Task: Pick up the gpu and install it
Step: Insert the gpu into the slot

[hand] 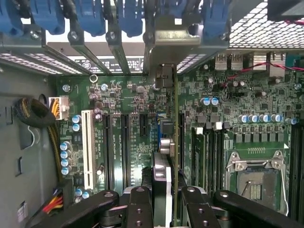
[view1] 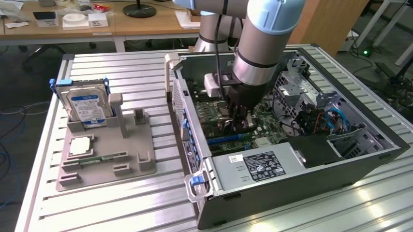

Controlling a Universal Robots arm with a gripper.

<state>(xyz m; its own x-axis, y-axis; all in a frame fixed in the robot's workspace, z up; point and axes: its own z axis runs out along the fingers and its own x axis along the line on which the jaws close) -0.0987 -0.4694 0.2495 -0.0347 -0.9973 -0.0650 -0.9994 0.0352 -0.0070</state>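
The gpu shows edge-on in the wrist view as a thin dark board standing upright over the motherboard. It lies along the expansion slots, and its pale metal end bracket is against the case's rear slot openings. My gripper is shut on the card's near end, with black fingers on either side. In the exterior view my gripper reaches down inside the open computer case, low over the motherboard. The card there is mostly hidden by the fingers.
A grey fixture at the exterior view's left holds a silver hard drive, a processor chip and a green memory stick. The power supply fills the case's near corner. The CPU socket and blue slot latches flank the card.
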